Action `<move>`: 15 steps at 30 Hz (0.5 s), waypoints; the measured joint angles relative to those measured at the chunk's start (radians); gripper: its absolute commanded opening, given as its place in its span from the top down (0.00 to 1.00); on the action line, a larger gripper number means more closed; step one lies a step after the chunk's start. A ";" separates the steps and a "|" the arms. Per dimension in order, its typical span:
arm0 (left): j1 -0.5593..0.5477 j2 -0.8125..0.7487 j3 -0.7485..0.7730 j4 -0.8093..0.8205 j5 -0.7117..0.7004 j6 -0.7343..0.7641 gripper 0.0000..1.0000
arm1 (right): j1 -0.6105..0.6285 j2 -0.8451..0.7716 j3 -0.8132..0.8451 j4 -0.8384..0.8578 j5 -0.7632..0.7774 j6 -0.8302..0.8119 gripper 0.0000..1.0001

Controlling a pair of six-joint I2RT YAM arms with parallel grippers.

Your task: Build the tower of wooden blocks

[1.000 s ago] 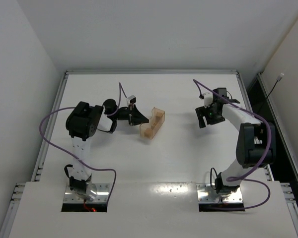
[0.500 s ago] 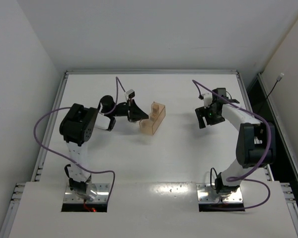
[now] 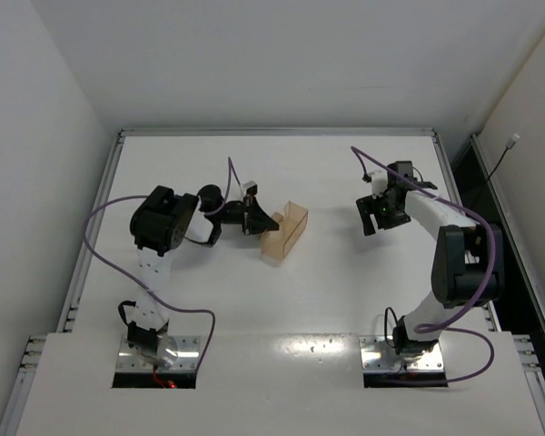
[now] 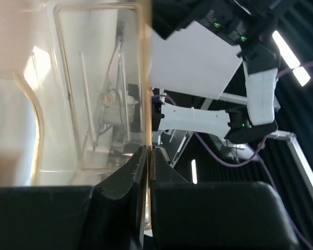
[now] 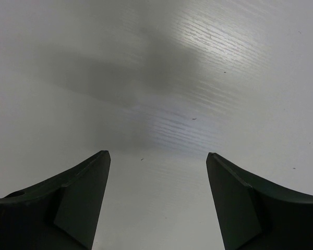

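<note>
Wood blocks show at the box's open side, but no tower shows in any view. A translucent tan open box [image 3: 285, 231] hangs tilted over the table's middle-left. My left gripper [image 3: 265, 222] is shut on its thin side wall. In the left wrist view the fingers [image 4: 147, 150] pinch that amber wall [image 4: 145, 78], and the box's see-through inside [image 4: 94, 104] fills the left half. A blurred tan patch sits at the upper left there; what it is I cannot tell. My right gripper [image 3: 374, 222] hovers at the right, open [image 5: 156, 156], with only bare white table between its fingers.
The white table [image 3: 327, 291] has a raised metal rail along its back [image 3: 282, 133] and both sides. Walls stand close on the left and behind. Purple cables loop off both arms.
The left arm has swung and turned its wrist, keeping its hold on the box. The box has shifted slightly right and nearer and now sits at a different tilt. The right arm has not moved.
</note>
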 measured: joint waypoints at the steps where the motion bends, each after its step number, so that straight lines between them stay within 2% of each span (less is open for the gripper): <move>1: -0.006 -0.014 0.012 0.000 0.000 -0.006 1.00 | 0.000 0.000 0.000 0.000 0.000 0.000 0.29; 11: -0.135 -0.249 0.070 0.014 0.053 0.022 1.00 | 0.000 0.000 0.000 0.001 -0.001 0.000 0.30; 14: -0.150 -0.309 0.128 0.002 0.080 0.141 1.00 | 0.001 0.000 0.000 0.001 -0.001 -0.001 0.32; 15: -0.142 -0.333 0.156 -0.045 0.086 0.237 1.00 | 0.003 0.000 0.000 0.001 -0.001 -0.001 0.33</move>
